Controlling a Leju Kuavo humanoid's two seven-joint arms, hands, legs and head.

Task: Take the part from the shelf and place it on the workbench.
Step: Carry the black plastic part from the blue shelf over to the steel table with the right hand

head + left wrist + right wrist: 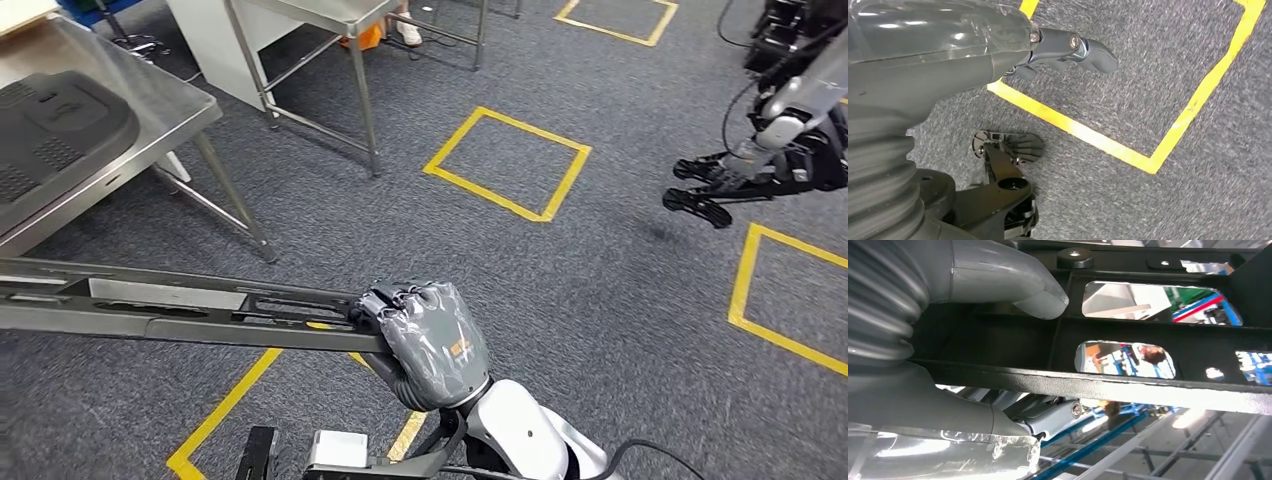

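Head view: right hand [432, 342] grips one end of the part — a long dark metal frame [170, 312] with slotted cut-outs — which runs out level toward the left edge of the picture, above the grey carpet [560, 290] and well clear of it. Fingers curled tight over the frame's end rail. Right wrist view confirms: thumb [1018, 287] lies on one face of the frame [1148, 330], darker fingers [1048, 415] wrap the other side, rail pinched between them.

The stainless workbench [150, 110] stands at upper left with a dark moulded tray [55, 130] lying on its top. The frame's far end sits in front of the bench, not on it; cannot tell whether it touches anything there.

Left hand [1063, 50] in its wrist view hangs over the carpet and yellow floor tape [1098, 140] — fingers loosely extended, holding nothing.

Yellow taped squares [508, 163] mark the floor. A second steel table [330, 60] stands behind, and another robot's dark hand [715, 190] shows at upper right.
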